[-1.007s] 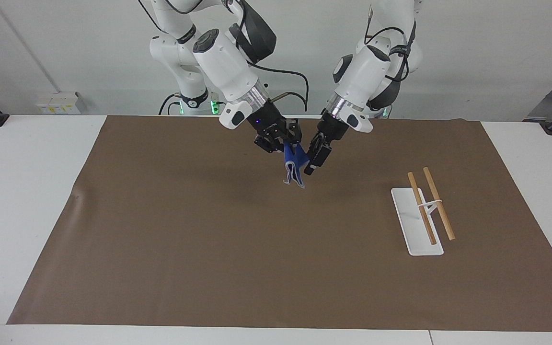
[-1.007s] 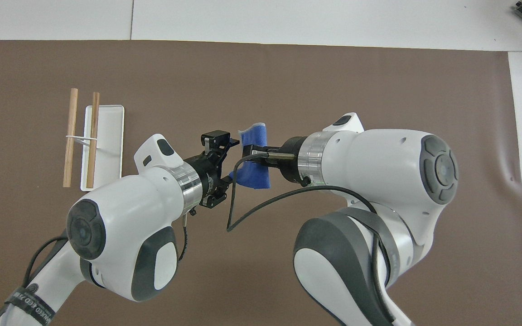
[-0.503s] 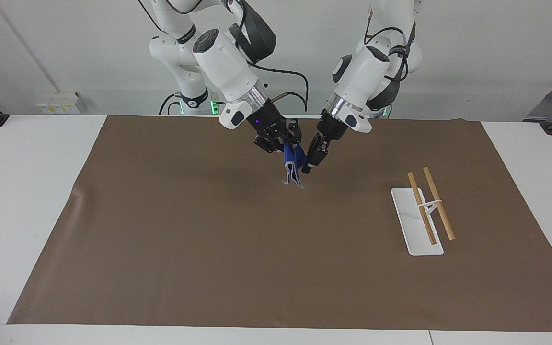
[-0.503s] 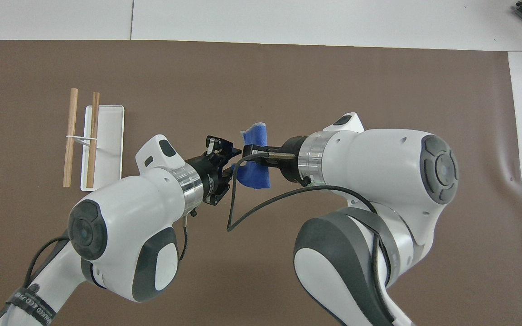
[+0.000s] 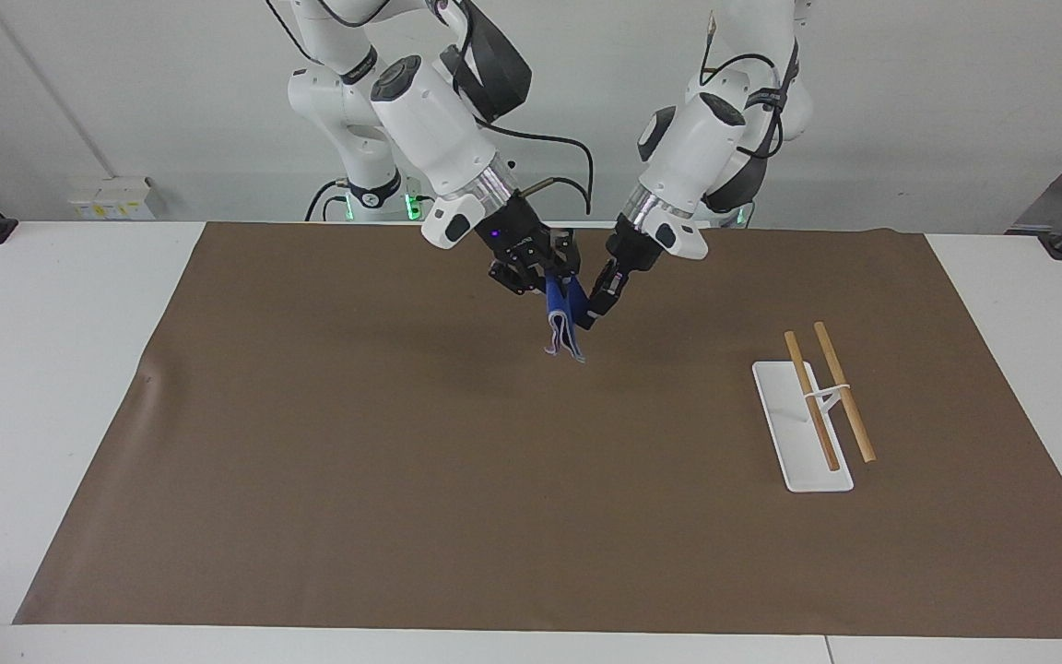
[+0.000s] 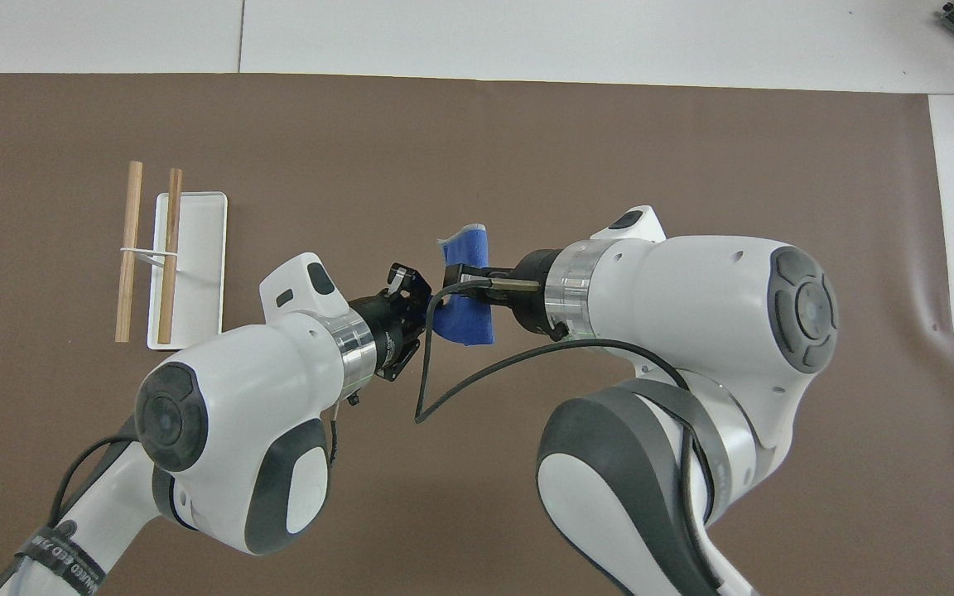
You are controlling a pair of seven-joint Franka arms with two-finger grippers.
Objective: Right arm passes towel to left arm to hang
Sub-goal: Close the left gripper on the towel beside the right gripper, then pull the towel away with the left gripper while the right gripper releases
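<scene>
The right end effector (image 5: 557,284) pinches a folded, fuzzy blue towel (image 5: 564,327); the left end effector (image 5: 589,316) touches it, grip unclear.

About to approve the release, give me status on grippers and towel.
Right gripper shut on towel, held over mat. Left gripper at towel's side, grip unconfirmed. Rack unobstructed.
</scene>
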